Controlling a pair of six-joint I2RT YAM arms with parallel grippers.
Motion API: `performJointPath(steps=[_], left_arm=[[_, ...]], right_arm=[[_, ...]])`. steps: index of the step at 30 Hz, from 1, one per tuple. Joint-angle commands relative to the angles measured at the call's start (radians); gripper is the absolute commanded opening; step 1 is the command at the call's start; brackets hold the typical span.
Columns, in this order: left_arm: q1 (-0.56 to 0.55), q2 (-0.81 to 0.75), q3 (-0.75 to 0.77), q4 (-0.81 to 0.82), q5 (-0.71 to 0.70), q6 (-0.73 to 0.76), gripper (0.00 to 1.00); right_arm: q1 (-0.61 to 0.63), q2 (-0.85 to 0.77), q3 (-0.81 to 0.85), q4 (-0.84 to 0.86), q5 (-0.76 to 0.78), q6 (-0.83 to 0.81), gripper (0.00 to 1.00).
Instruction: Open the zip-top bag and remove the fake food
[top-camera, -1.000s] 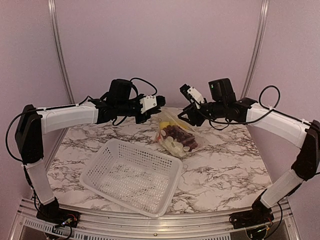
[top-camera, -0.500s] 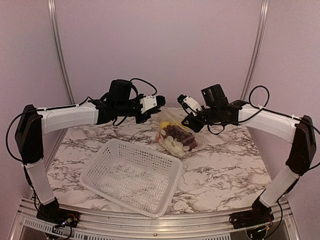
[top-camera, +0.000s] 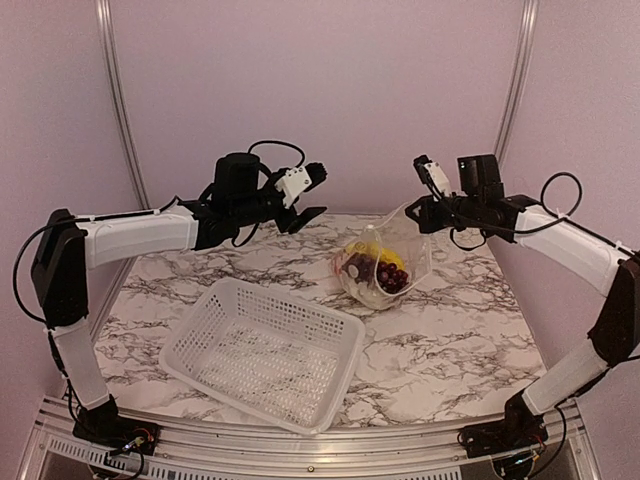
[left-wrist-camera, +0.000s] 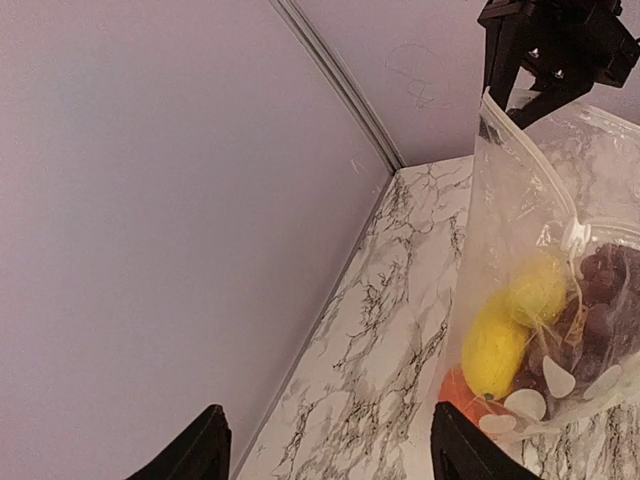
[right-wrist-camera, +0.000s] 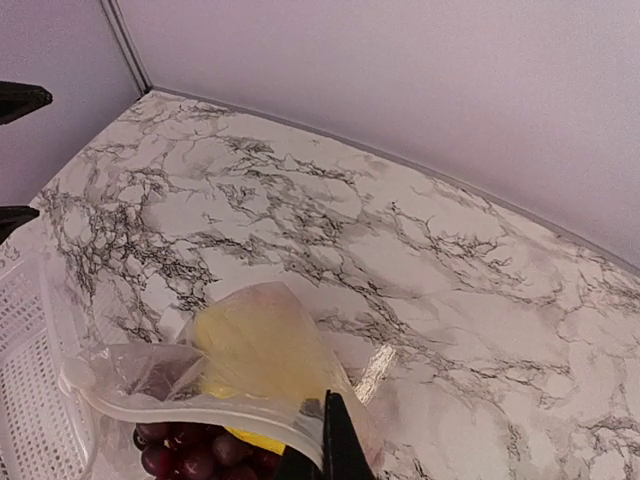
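Observation:
The zip-top bag (top-camera: 388, 262) hangs by its top edge from my right gripper (top-camera: 414, 212), its bottom resting on the marble table. My right gripper (right-wrist-camera: 325, 440) is shut on the bag's zip strip (right-wrist-camera: 200, 408). Inside lies the fake food: yellow pieces (left-wrist-camera: 496, 345), a dark purple grape bunch (top-camera: 385, 275), an orange piece (left-wrist-camera: 462, 392) and white bits (left-wrist-camera: 558, 378). My left gripper (top-camera: 314, 193) stands open, empty, in the air to the bag's left. In the left wrist view its fingers (left-wrist-camera: 200, 452) frame bare table, with the bag (left-wrist-camera: 520, 210) to the right.
A white perforated basket (top-camera: 262, 350) sits on the table (top-camera: 460, 340) at front left, its corner also in the right wrist view (right-wrist-camera: 25, 400). Purple walls close the back and both sides. Metal posts stand in the back corners.
My left gripper opened, let go of the bag and rose a little. My right gripper shut on the bag's top edge and pulled it to the right.

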Motion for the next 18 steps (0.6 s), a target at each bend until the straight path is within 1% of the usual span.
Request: performJointPath(steps=[1, 7, 9, 11, 14, 18], left_arm=[[0.001, 0.010, -0.010, 0.074, -0.041, -0.117, 0.72], [-0.002, 0.003, -0.014, 0.073, -0.002, -0.234, 0.74], [-0.009, 0.007, -0.014, 0.067, 0.000, -0.266, 0.75], [-0.015, 0.017, -0.010, 0.047, 0.004, -0.308, 0.76], [-0.031, 0.029, -0.014, 0.008, 0.004, -0.336, 0.78], [-0.060, 0.023, -0.060, -0.043, -0.006, -0.320, 0.83]], right_arm=[[-0.065, -0.094, -0.010, 0.092, 0.016, 0.127, 0.00], [-0.076, -0.149, -0.024, 0.016, 0.215, 0.179, 0.00], [-0.077, -0.165, -0.046, 0.002, 0.305, 0.191, 0.00], [-0.076, -0.186, -0.082, 0.003, 0.361, 0.199, 0.00], [-0.073, -0.213, -0.145, 0.016, 0.358, 0.222, 0.00], [-0.070, -0.223, -0.202, 0.030, 0.287, 0.249, 0.00]])
